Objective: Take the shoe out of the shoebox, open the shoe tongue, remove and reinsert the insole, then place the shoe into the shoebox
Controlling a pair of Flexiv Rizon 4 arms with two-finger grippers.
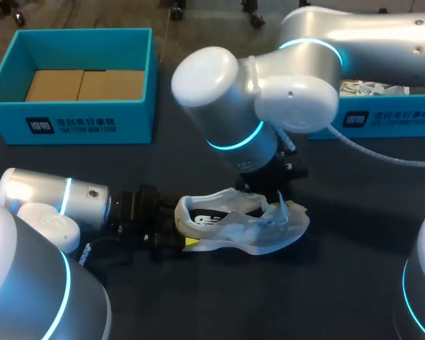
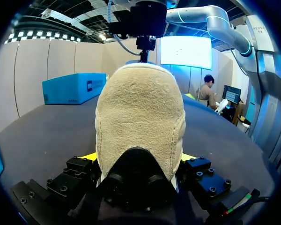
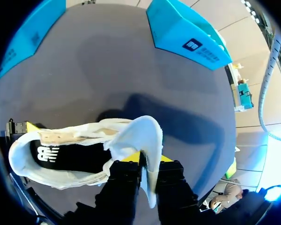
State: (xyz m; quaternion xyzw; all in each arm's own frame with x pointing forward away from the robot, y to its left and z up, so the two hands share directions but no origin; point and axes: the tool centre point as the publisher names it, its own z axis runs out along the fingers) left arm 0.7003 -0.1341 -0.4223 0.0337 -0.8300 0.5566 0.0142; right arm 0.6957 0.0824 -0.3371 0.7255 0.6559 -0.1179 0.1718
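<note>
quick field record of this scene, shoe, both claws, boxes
shoe: upright on the table, outside both boxes
left claw: shut on the shoe's heel
right claw: shut on the tongue, lifted off the opening
insole: black, inside the shoe
left shoebox: open, brown cardboard inside
right shoebox: partly hidden behind the right arm

Grips the shoe [image 2: 140,117] at the heel with the left gripper [image 2: 138,158], 2 yellow tips pressed against its sides. Shows the beige suede heel upright and close, with the gripper's black body in front of its base. Past the shoe's far end, finds the right gripper [image 2: 145,33] hanging over it from above. Places a blue shoebox [image 2: 74,87] on the dark tabletop [image 2: 47,131], well apart from the shoe.
</note>
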